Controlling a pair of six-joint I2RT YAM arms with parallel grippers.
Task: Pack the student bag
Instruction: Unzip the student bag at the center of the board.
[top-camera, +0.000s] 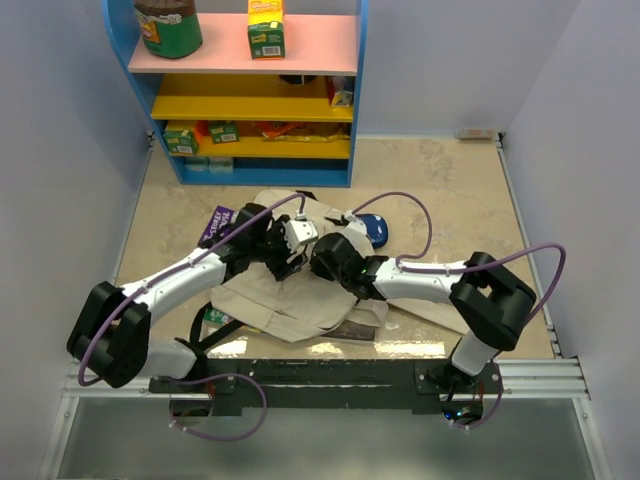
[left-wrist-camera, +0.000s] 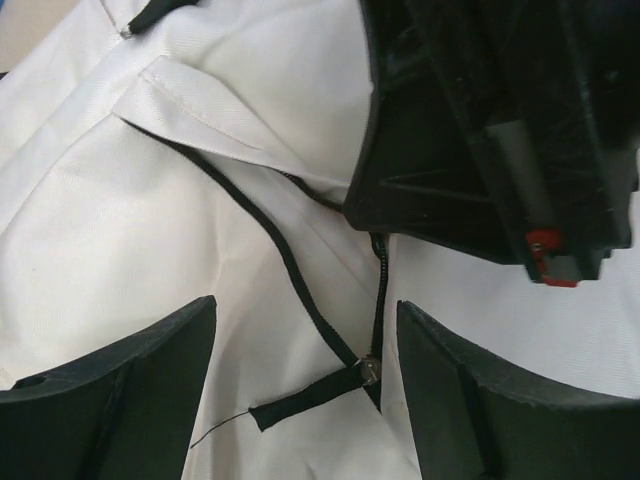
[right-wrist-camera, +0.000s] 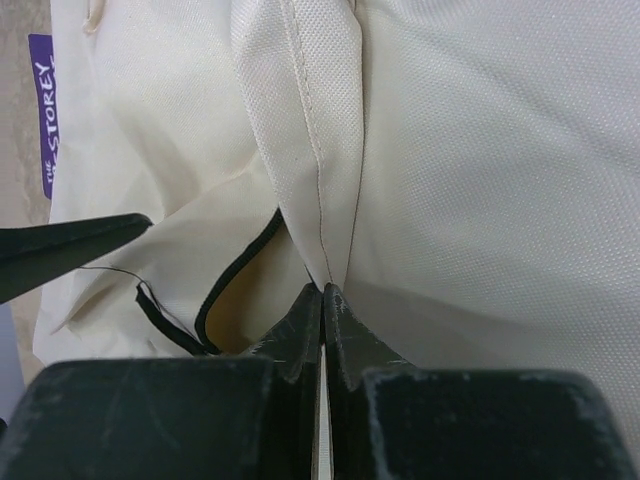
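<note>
The student bag (top-camera: 283, 302) is a large cream canvas bag lying crumpled in the middle of the table. My right gripper (top-camera: 319, 258) is shut on a seamed fold of the bag's fabric (right-wrist-camera: 322, 262) beside the partly open black zipper (right-wrist-camera: 232, 270). My left gripper (top-camera: 289, 249) is open just above the bag (left-wrist-camera: 100, 220), its jaws either side of the metal zipper slider (left-wrist-camera: 370, 368) and its black pull tab (left-wrist-camera: 305, 397), not touching them. The right gripper's black body (left-wrist-camera: 480, 130) shows close ahead in the left wrist view.
A purple book (top-camera: 218, 222) pokes out from under the bag's far left and also shows in the right wrist view (right-wrist-camera: 42, 110). A blue pencil case (top-camera: 373, 229) lies at the bag's far right. A colourful shelf unit (top-camera: 250, 95) with boxes stands at the back. Another book's green edge (top-camera: 214, 317) shows near left.
</note>
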